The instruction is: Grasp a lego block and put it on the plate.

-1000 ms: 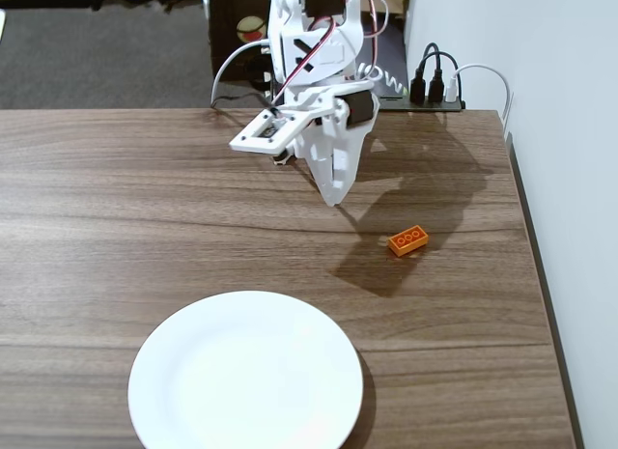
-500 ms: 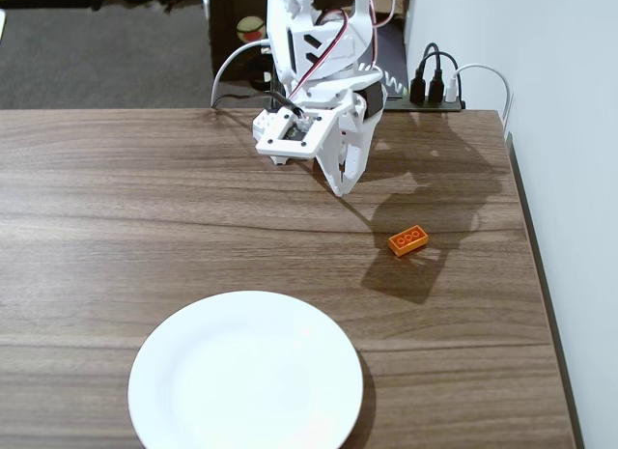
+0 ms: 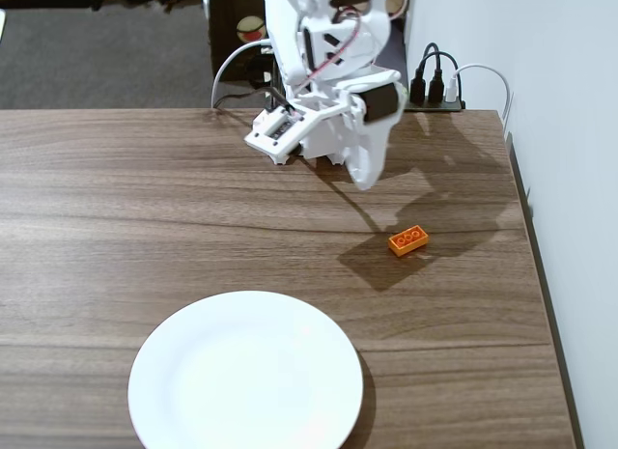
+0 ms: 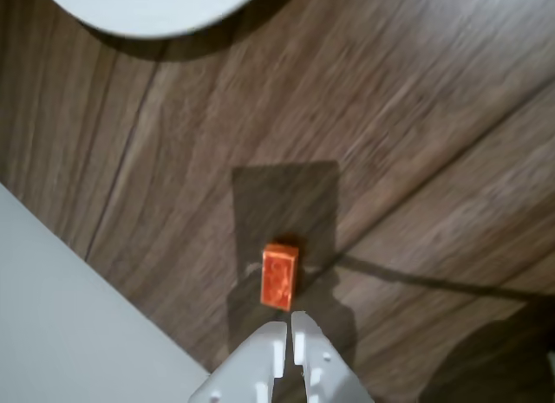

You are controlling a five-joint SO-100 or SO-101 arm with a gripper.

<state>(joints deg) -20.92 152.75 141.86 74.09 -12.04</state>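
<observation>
— Where does the lego block [image 4: 279, 276] lie? 
— On the bare wood, just ahead of the gripper [image 4: 290, 327], long axis pointing away from the fingertips; plate [image 4: 156, 13] well beyond.
— And the claw? 
— Nearly clenched, holding nothing.

The small orange lego block [image 3: 408, 239] is lying studs-down on the desk [image 3: 116, 208], well apart from the empty white plate [image 3: 246, 377].

Probably a home or office desk corner; a dark wood-grain table [image 3: 145, 198] stands against a plain white wall [image 3: 570, 72]; a black power strip [image 3: 439, 103] with plugged-in adapters sits at its far edge; grey carpet [image 3: 97, 53] lies beyond.
</observation>
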